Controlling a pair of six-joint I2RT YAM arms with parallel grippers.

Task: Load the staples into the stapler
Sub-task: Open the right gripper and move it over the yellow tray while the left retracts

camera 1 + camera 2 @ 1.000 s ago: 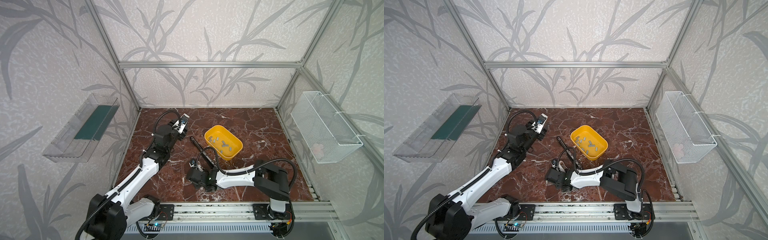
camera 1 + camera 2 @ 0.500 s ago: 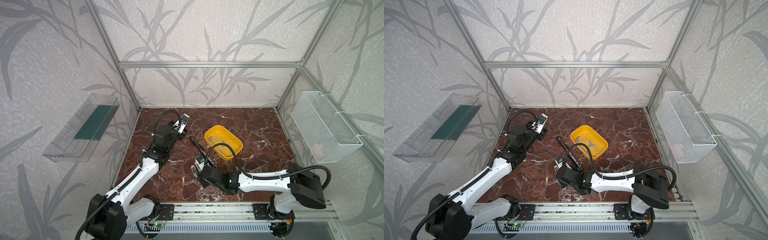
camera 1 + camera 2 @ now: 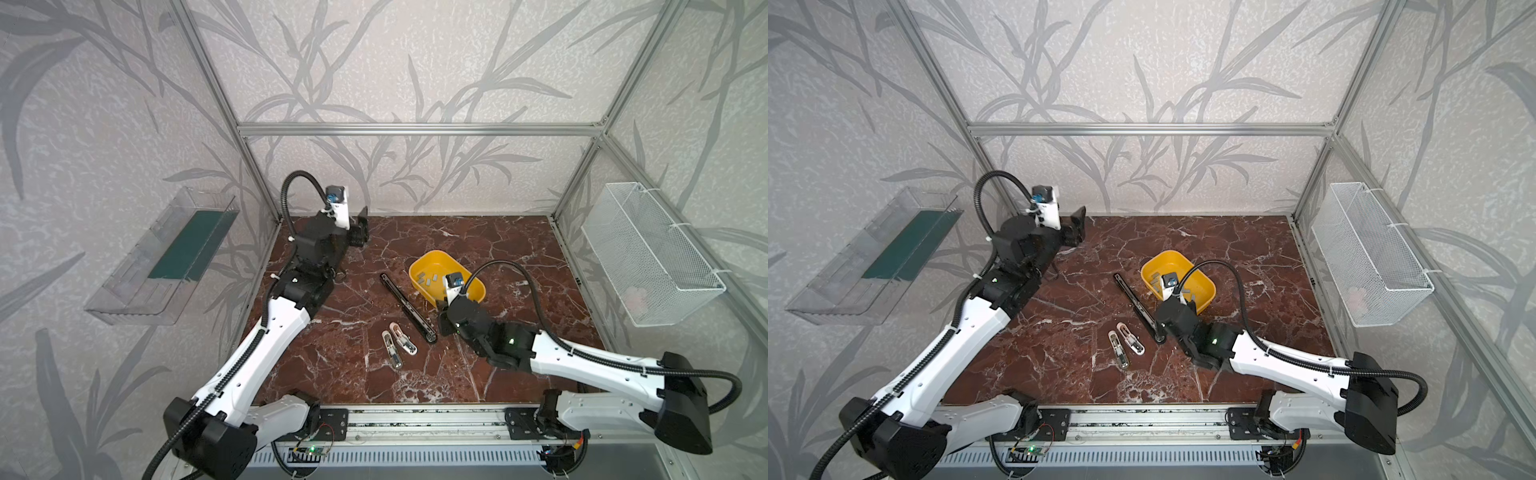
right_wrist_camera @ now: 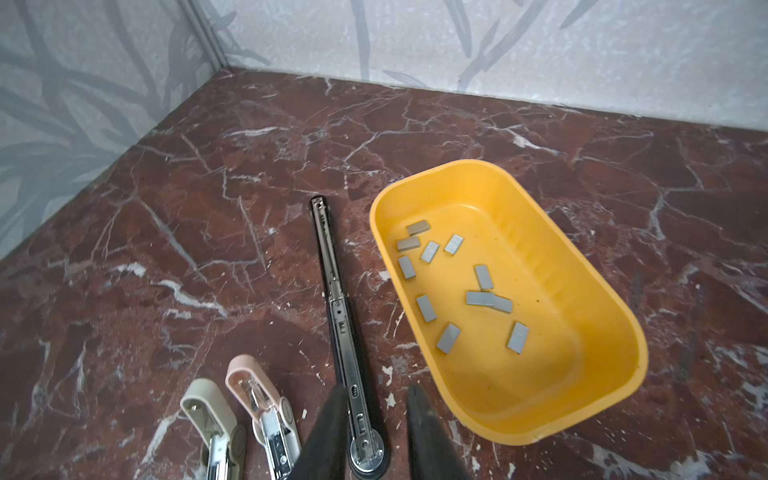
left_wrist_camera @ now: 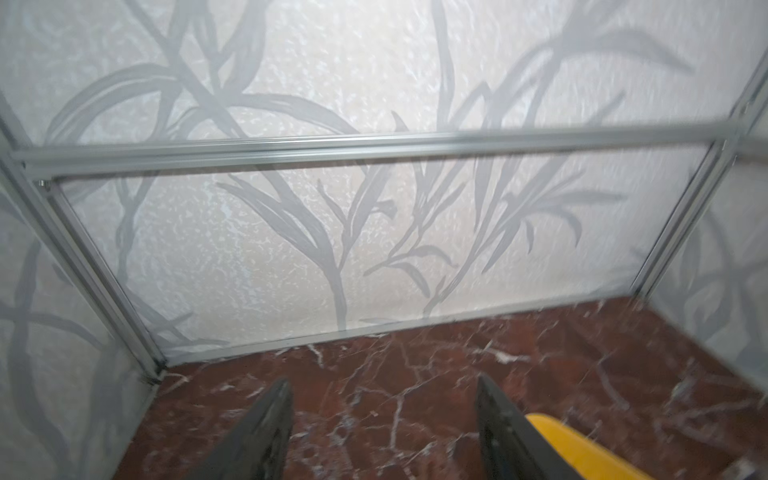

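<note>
Near the middle of the table (image 4: 208,208), the right gripper (image 4: 374,388) hangs high with its jaws a little apart, well above the round end of a long black rail (image 4: 338,307); they do not appear to pinch it. All the staples (image 4: 478,298) lie loose on the floor of the yellow tub (image 4: 540,249), just beside the rail. The beige stapler (image 4: 208,403) and the pink stapler (image 4: 249,376) lie opened on the rail's other side. Closing now would likely seize only air, not the rail. Such flat strips may also slip out of a pinch. Toward the back left corner, the left gripper (image 5: 382,382) is raised, jaws wide apart and empty.
</note>
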